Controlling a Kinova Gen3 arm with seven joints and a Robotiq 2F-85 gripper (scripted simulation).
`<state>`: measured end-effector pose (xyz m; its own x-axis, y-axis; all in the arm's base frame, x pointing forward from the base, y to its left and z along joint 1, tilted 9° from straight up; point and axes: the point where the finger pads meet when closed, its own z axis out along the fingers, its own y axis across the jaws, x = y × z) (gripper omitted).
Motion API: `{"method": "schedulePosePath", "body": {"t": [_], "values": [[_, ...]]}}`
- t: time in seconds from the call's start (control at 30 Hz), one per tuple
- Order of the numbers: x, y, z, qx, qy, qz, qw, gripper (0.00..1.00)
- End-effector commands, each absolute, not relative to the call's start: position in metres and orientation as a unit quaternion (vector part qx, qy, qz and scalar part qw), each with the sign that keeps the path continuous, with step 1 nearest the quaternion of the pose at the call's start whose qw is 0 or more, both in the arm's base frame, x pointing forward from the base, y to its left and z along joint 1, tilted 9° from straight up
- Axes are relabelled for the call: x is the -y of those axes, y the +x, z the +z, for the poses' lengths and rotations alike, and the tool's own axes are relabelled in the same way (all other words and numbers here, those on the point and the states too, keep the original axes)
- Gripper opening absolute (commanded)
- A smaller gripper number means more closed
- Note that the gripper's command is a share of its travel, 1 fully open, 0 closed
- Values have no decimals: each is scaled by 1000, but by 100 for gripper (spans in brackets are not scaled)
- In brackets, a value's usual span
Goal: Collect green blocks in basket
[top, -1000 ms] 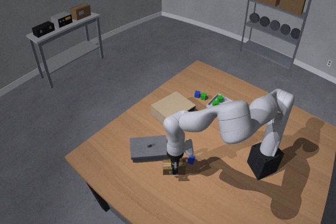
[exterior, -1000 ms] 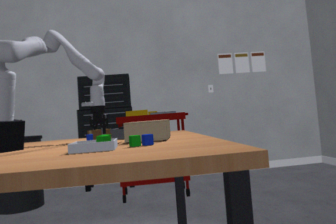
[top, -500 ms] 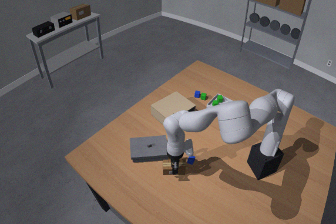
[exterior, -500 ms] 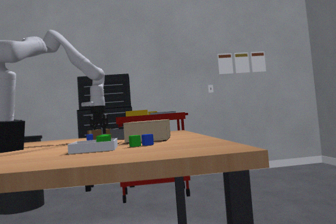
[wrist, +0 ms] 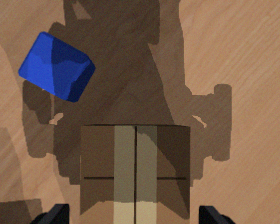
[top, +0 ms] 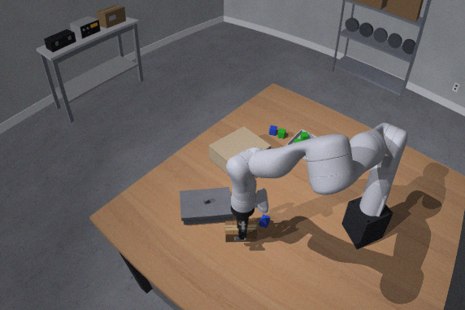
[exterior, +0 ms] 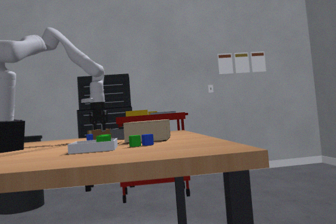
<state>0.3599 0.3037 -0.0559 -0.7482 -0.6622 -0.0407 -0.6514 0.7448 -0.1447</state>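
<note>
My gripper [top: 242, 237] [exterior: 99, 127] [wrist: 134, 216] is open, above the small brown cardboard box [top: 229, 237] [wrist: 98, 155], one finger off each side. Green blocks [top: 305, 135] [exterior: 103, 138] lie in the white basket [exterior: 91, 147], partly hidden by the arm in the top view. Another green block [top: 281, 133] [exterior: 134, 141] stands on the table beside a blue block [top: 273, 130] [exterior: 147, 139]. The light wooden cabinet [top: 240, 144] [exterior: 147, 131] stands near them; I cannot see its drawer. The grey metal box [top: 195, 221] has its knobbed lid [top: 193, 204] on top; whether fully down is unclear.
A second blue block [top: 264, 220] [exterior: 89, 137] [wrist: 56, 67] lies tilted beside the cardboard box, on the robot base side. The metal box is close on the cardboard box's other side. The arm passes above the table between the basket and the base.
</note>
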Motion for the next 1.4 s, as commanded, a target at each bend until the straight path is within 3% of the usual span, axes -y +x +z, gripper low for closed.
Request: {"method": "schedulePosePath", "body": {"t": [0.0, 0.8, 1.37], "values": [[-305, 359, -46, -933, -352, -60, 45, 83], [-313, 347, 48, -933, -352, -60, 45, 83], [-315, 343, 77, -933, -352, -60, 45, 83]]}}
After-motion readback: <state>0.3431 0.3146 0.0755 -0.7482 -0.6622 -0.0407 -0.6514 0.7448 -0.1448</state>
